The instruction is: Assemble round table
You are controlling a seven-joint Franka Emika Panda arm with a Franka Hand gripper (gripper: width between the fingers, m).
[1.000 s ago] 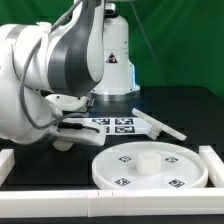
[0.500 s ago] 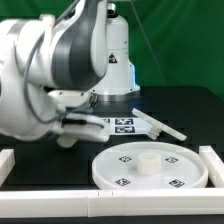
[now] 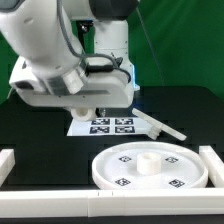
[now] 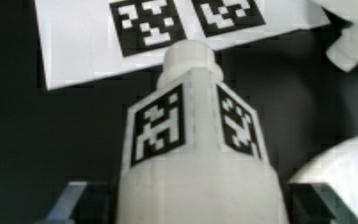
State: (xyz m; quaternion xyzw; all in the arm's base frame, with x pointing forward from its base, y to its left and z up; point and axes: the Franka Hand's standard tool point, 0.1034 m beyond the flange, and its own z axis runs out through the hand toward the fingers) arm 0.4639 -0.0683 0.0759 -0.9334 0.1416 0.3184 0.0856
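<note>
In the wrist view the white cylinder leg, with black-white tags on its sides, runs out from between my fingers, and my gripper is shut on it. Two dark fingers show beside it. In the exterior view the gripper hangs above the table beside the marker board, and I can make out the leg there. The large rimmed round disc lies flat at the front, a small round hub at its middle, apart from the gripper.
White border rails run along the exterior view's left, right and front. A thin white bar lies beside the marker board. The robot's base stands at the back.
The jaws have closed on the leg. The arm has swung up from its low pose at the exterior view's left and now stands higher over the marker board.
</note>
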